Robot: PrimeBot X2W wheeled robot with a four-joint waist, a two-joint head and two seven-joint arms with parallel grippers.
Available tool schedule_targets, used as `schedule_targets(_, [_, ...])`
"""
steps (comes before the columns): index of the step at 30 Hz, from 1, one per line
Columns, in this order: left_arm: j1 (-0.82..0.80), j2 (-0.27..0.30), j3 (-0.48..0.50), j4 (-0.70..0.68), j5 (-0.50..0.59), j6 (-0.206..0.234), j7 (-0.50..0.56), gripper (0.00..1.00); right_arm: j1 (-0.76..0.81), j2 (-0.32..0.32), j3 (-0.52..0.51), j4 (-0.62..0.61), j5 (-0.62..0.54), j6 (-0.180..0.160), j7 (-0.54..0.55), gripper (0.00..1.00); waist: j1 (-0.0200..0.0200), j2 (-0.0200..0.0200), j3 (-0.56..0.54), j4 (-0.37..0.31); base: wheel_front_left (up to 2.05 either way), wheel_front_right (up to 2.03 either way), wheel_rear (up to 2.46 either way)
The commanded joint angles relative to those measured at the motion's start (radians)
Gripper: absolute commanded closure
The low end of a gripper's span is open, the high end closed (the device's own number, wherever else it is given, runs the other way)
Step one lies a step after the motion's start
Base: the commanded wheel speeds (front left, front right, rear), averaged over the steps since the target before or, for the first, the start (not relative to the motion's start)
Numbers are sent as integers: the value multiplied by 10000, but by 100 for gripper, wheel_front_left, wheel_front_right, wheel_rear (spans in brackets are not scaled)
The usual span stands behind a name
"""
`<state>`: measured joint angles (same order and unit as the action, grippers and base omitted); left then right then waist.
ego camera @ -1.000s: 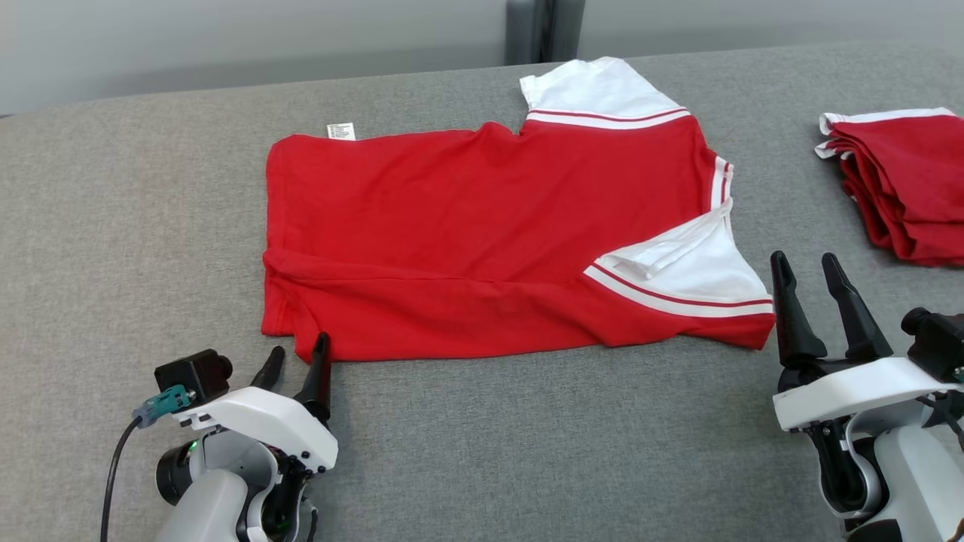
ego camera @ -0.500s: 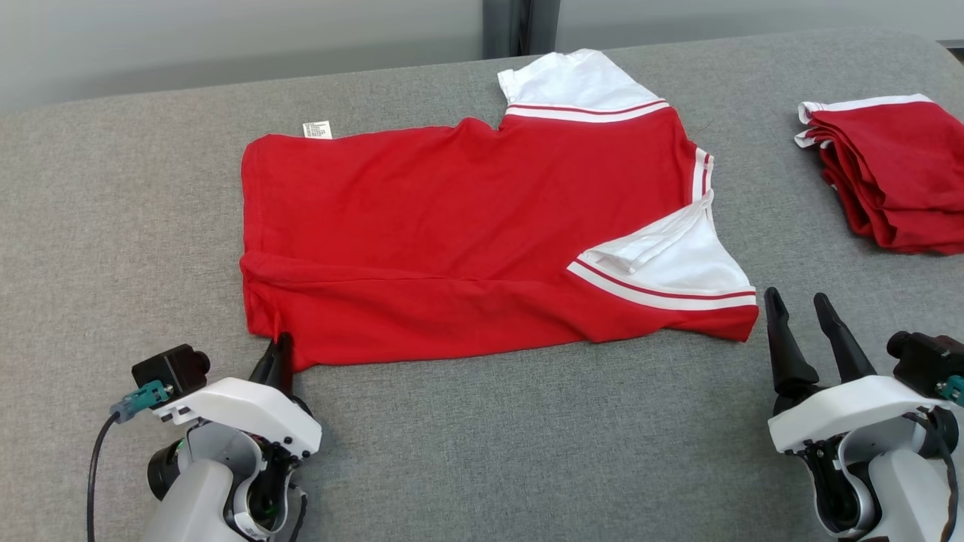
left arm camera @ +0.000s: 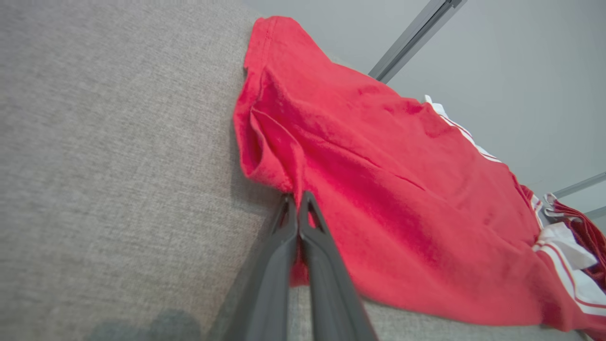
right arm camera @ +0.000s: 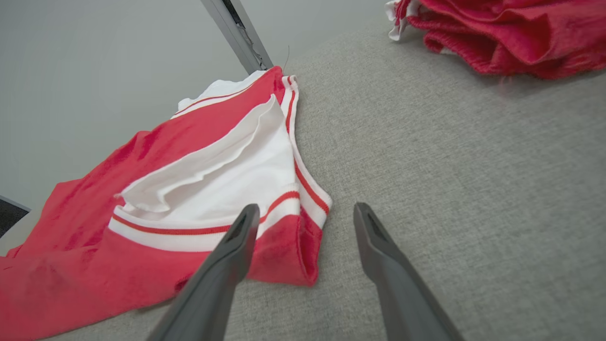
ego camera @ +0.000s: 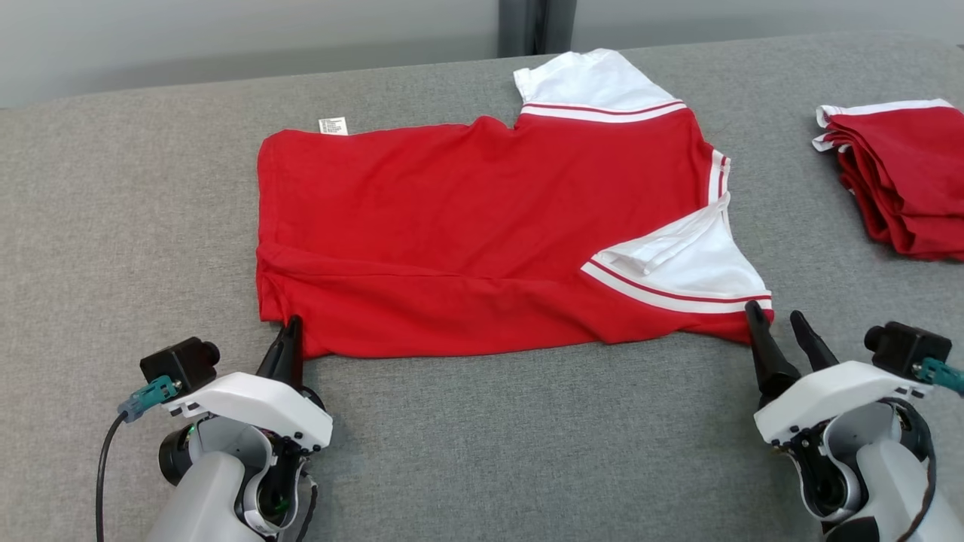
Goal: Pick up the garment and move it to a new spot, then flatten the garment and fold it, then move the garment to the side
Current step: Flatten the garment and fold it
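In the head view, the garment (ego camera: 482, 226), red with white sleeves, is lying spread flat on the grey table (ego camera: 467, 452). The left gripper (ego camera: 290, 335) is now pinching the garment's near-left corner with its fingers closed together; a second ago they were standing apart just off that hem. The right gripper (ego camera: 776, 324) is keeping its jaws wide open and has come in to the garment's near-right corner, where a second ago it was standing off to the right of it. The garment itself is lying as before. A white label (ego camera: 333, 126) is sticking out at the garment's far-left edge. A folded stack (ego camera: 904, 188) of red clothes is sitting well to the right of the garment, with bare table running between them. Broad bare table is also lying left of the garment and along its near hem, between the two grippers. Beyond the garment's far sleeve the table is ending at a pale wall (ego camera: 226, 38) with a dark post (ego camera: 535, 26).

In the left wrist view, the closed fingers are gripping the red hem at the corner, and the cloth is bunching into a small fold just beyond the tips. Bare table is stretching away left of the garment.

In the right wrist view, the open fingers are straddling the garment's red corner: one finger is lying over the cloth, the other over bare table to the garment's right.
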<state>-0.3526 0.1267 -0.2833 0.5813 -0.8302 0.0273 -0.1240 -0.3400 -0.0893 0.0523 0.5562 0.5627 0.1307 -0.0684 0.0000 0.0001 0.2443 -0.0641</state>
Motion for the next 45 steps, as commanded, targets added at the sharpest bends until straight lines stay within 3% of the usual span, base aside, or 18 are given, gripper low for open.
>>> schedule_targets(1, [-143,70,-20,-65,61,-33,-39,100,-123,-7,0,133,-27,2,161,0,0,-1,14,43,0,0,0])
schedule_targets(5, [-186,22,-112,-264,113,-24,-43,100,-485,78,48,697,194,1,797,0,0,-1,48,192,0,0,0])
schedule_targets(6, [-188,15,-128,-310,114,-22,-39,100,-521,104,105,788,273,1,909,12,0,-1,55,217,0,0,0])
schedule_targets(7, [-190,12,-139,-354,115,-24,-39,100,-564,139,152,861,402,1,989,53,0,-1,60,237,0,0,0])
schedule_targets(8, [-187,11,-149,-393,116,-24,-39,100,-609,165,182,896,566,2,1014,60,0,-1,65,256,0,0,0])
schedule_targets(9, [-178,13,-163,-432,117,-24,-36,100,-678,183,214,901,764,2,1009,76,0,-1,69,275,0,0,0])
schedule_targets(10, [-171,21,-171,-467,122,-33,-43,100,-749,184,253,898,923,1,956,100,0,-1,71,295,0,0,0])
schedule_targets(18, [51,199,-96,-1216,-29,-215,-141,100,-714,-559,333,-105,2099,1,570,100,0,-1,-47,384,0,0,0])
schedule_targets(24, [965,467,-174,-2631,-263,-220,306,100,565,-1261,109,-1772,2826,1,1361,100,0,-1,-216,447,0,0,0])
schedule_targets(28, [2066,819,-122,-3981,-473,61,750,100,1883,-1382,-376,-3229,3027,1,1668,100,0,-1,-241,435,0,0,0])
schedule_targets(36, [3750,1098,-134,-5542,-721,743,1289,100,3816,-635,-1242,-4803,2499,1,1996,100,0,-1,-113,431,0,0,0])
schedule_targets(45, [4692,1103,-221,-5593,-784,1105,1398,100,4634,54,-1740,-5157,1798,1,2185,100,0,-1,-117,277,0,0,0])
